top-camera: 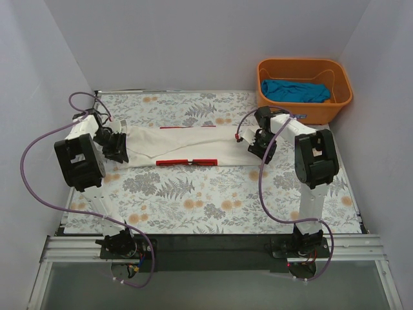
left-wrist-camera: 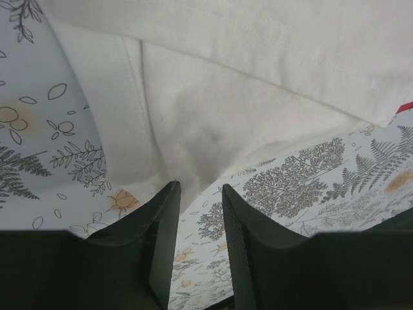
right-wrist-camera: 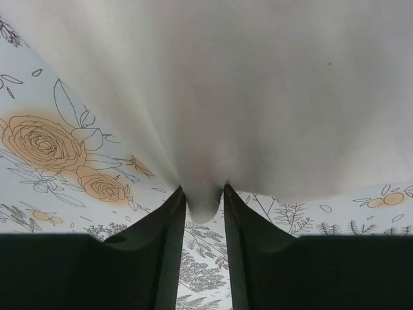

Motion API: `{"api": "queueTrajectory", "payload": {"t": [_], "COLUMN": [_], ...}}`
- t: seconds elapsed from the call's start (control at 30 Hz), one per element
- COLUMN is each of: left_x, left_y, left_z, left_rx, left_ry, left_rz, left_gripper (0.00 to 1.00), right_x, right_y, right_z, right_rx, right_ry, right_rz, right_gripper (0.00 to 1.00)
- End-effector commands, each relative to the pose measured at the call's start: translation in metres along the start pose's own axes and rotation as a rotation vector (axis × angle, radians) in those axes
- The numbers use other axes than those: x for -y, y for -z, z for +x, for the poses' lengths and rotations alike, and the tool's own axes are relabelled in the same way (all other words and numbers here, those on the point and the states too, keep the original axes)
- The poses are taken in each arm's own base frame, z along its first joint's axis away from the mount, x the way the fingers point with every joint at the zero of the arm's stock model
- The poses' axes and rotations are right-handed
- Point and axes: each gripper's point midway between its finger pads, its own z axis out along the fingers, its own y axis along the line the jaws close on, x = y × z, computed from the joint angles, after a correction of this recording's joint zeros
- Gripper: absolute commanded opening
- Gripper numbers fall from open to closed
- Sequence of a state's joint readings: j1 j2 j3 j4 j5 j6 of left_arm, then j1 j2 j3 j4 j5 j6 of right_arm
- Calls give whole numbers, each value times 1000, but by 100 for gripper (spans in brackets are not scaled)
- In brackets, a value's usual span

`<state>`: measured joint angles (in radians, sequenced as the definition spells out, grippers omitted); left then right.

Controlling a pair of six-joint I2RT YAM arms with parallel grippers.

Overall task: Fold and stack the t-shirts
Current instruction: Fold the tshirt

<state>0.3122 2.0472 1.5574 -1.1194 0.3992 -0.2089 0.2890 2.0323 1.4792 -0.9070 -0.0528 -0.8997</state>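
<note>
Your right fingers are pinching a fold of the white t-shirt, which is lying as a long folded strip across the floral counter. Your left fingers are sitting at its other end, and I cannot tell whether they are gripping it. The teal t-shirt is lying in the orange basket.
</note>
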Motion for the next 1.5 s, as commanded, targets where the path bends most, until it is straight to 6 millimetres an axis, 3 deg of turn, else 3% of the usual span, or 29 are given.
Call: {"api": "queueTrajectory", "payload": {"t": [0.0,0.07,0.1,0.13,0.17,0.47,0.5,0.53,0.57,0.6,0.67,0.7,0.8,0.83,0.9,0.97,1.0,1.03,1.13,1.17,1.2,1.33,1.4,1.47], "left_x": [-1,-3,-2,-1,0,21,23,28,31,34,40,41,44,42,38,31,28,25,23,21,21,21,22,22], "left_y": [3,0,-1,1,2,8,8,9,13,19,36,43,63,63,70,58,62,53,50,43,41,33,29,22], "left_z": [3,11,18,22,27,77,79,78,73,68,48,39,3,-6,-29,-40,-50,-54,-70,-71,-71,-70,-65,-58], "left_rx": [14,-6,-21,-24,-37,-88,-89,-78,-57,-32,46,78,189,196,237,224,245,234,258,242,236,233,226,208], "left_ry": [4,-2,-4,-19,-21,-31,-27,-28,-26,-25,-37,-42,-32,11,27,101,117,140,199,222,244,290,305,328], "left_rz": [-13,-29,-28,-32,-36,-5,2,24,36,42,65,64,75,83,84,99,93,109,135,145,152,167,169,167], "left_gripper": [28,15,4,2,0,0,0,0,10,15,23,25,31,31,33,35,35,37,38,39,39,41,41,40], "right_x": [-3,-3,-1,-5,-6,-46,-47,-53,-55,-48,-47,-35,-34,-27,-37,-35,-50,-50,-74,-79,-98,-137,-164,-177], "right_y": [-15,-17,-17,-19,-17,-5,-3,2,8,20,43,63,90,112,111,115,113,113,99,106,104,92,78,67], "right_z": [12,18,23,31,33,72,69,66,60,37,14,-9,-60,-88,-126,-166,-188,-210,-257,-275,-291,-343,-357,-374], "right_rx": [-46,-67,-90,-115,-120,-173,-161,-142,-117,-34,46,125,291,376,425,478,497,523,564,596,611,703,709,738], "right_ry": [28,35,42,45,53,116,119,109,98,89,60,58,37,46,49,85,119,143,216,250,294,431,492,518], "right_rz": [2,7,20,16,25,-8,-9,-35,-41,-30,-38,3,0,23,-21,-18,-42,-41,-70,-55,-69,-34,-30,-15], "right_gripper": [34,17,10,2,1,1,9,27,34,38,39,40,41,41,40,39,38,38,38,38,38,39,39,41]}}
